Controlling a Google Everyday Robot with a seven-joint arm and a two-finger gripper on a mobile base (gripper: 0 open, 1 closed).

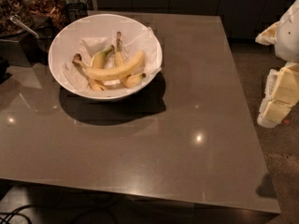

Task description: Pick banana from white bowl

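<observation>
The white bowl (106,93) stands on the far left part of the brown table, lined with crumpled white paper. The banana (117,70) lies across the top of the pile in it, long and curved, with its dark knobby stem (77,59) pointing left. Under it are a shorter banana with a greenish stem (100,58) and another with its stem pointing away (118,48). My gripper (274,107) hangs at the right edge of the view, beyond the table's right edge and well away from the bowl, holding nothing that I can see.
Dark containers of snacks (44,6) and a metal scoop handle (22,26) crowd the back left corner beside the bowl. The glossy table (187,125) ends at the right near my arm (289,31). Cables (14,213) lie on the floor at bottom left.
</observation>
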